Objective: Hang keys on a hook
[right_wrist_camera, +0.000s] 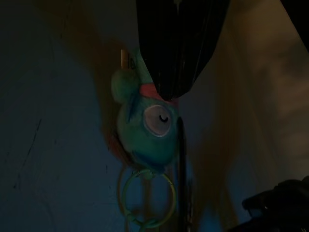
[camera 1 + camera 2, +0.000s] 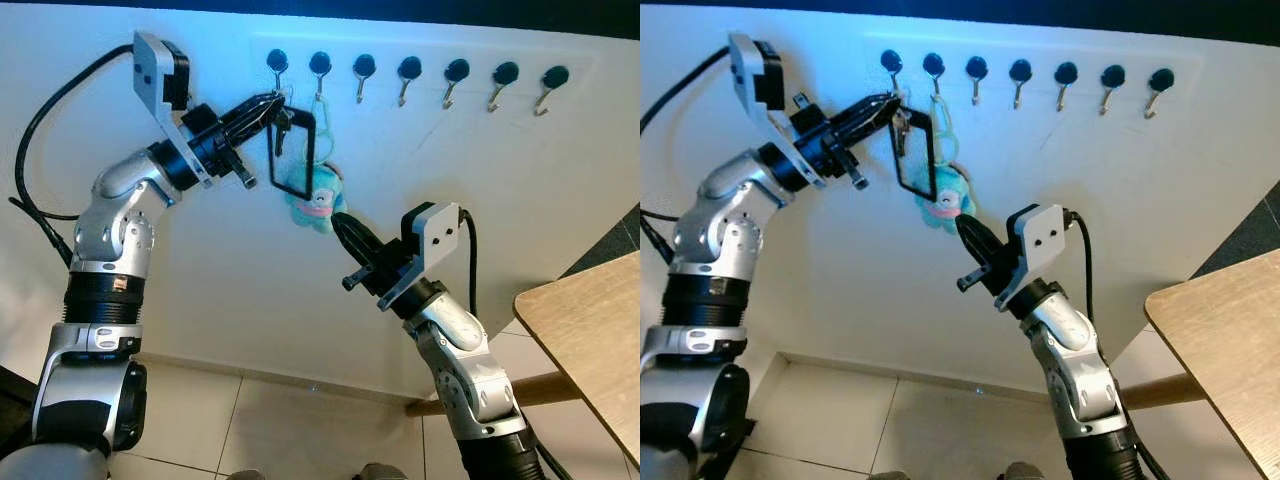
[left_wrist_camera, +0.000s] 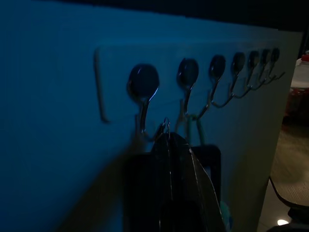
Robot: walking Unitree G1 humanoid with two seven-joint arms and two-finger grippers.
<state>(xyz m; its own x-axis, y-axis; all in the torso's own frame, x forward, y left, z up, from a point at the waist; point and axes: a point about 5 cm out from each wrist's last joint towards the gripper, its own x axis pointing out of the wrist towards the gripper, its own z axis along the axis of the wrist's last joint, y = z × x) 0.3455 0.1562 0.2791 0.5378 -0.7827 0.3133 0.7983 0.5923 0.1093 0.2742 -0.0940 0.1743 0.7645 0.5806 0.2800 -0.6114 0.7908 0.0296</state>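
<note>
From the left eye view, the left gripper (image 2: pixel 268 104) reaches up to a white wall rack (image 2: pixel 420 50) of seven hooks, its fingers closed on the keys (image 2: pixel 281 128) just beside the first hook (image 2: pixel 278 66); a black rectangular frame (image 2: pixel 293 152) dangles below them. A teal plush charm (image 2: pixel 315 203) hangs on a green ring from the second hook (image 2: pixel 320 70). The right gripper (image 2: pixel 345 232) points up at the plush from below, fingers drawn together and apparently holding nothing. A wooden table (image 2: pixel 590 340) edges in at right.

The right eye view repeats the scene.

In the dim left wrist view, a small metal key ring (image 3: pixel 165 126) sits at the fingertips, near the first hook's curl; whether it is already over the tip cannot be told.

The right wrist view shows the plush close beyond the fingertips.

The bunch looks light, rigid and apt to swing; the ring is probably the best place to grip. No containers are in sight.
</note>
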